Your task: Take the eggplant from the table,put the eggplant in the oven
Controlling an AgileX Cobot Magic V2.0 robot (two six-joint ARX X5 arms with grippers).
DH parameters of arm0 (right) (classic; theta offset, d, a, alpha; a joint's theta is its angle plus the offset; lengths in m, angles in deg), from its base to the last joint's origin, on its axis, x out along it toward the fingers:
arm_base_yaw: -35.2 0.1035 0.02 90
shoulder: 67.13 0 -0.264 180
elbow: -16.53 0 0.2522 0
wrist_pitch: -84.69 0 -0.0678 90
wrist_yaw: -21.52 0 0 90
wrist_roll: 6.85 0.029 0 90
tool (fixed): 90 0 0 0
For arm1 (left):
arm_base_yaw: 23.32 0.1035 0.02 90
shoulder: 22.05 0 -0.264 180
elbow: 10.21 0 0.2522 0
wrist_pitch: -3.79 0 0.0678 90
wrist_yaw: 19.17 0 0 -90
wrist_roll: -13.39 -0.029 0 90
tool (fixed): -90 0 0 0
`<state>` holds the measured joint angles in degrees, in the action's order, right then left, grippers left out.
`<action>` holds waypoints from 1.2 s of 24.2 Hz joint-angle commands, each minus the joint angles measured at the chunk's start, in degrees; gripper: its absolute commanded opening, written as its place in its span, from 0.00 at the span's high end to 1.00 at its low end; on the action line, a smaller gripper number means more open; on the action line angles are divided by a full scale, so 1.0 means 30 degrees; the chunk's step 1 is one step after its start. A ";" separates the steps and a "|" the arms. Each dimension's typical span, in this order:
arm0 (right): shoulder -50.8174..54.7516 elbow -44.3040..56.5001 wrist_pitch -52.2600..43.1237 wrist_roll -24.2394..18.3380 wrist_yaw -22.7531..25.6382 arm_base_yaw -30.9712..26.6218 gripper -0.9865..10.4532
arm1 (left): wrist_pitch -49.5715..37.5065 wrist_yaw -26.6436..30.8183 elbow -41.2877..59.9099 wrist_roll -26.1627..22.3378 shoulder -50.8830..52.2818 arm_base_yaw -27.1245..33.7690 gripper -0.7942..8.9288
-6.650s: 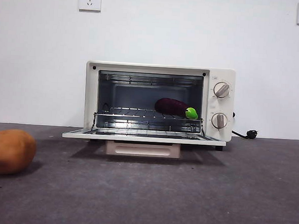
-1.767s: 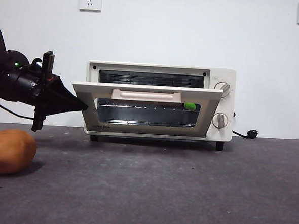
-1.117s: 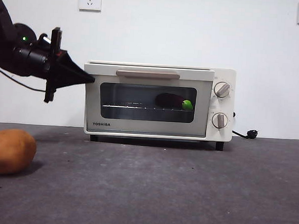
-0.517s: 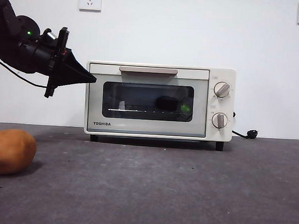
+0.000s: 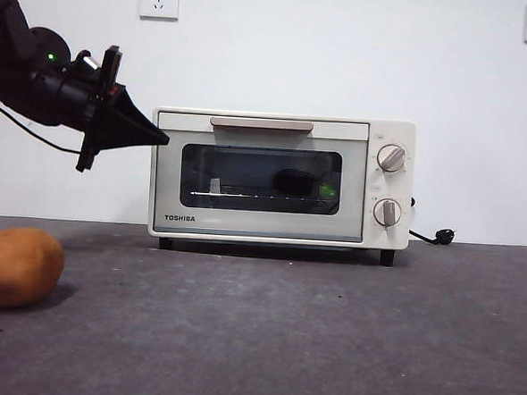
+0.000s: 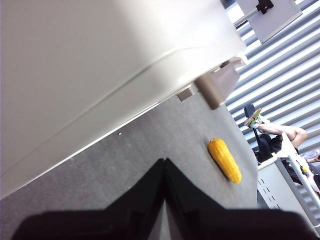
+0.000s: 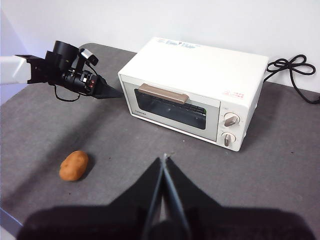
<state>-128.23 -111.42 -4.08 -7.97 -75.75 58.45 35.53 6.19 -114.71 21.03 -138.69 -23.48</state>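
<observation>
The eggplant point(image 5: 293, 181) lies behind the shut TOSHIBA oven point(image 5: 281, 179) door, seen only from the front, while the left gripper point(image 5: 162, 139), jaws pressed together, hovers at its corner, and only its wrist camera shows a corn cob point(image 6: 224, 160); right gripper point(image 7: 164, 159) closed, empty.

Oven point(image 5: 281, 177) door shut, blocking the cavity; potato point(image 5: 15, 266) far left.

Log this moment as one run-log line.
eggplant: inside oven, door shut | left gripper: shut, at oven's upper left corner | right gripper: shut, waiting | potato: on table
</observation>
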 commanded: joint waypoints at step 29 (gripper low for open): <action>-0.0087 0.0007 -0.0393 -0.0124 0.0087 0.0015 0.91 | 0.6506 1.0746 0.0051 -0.0277 1.6247 -0.0357 0.93</action>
<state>-128.47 -111.42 -4.10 -7.97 -75.72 58.45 54.67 35.83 -114.71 20.89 -90.78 -24.51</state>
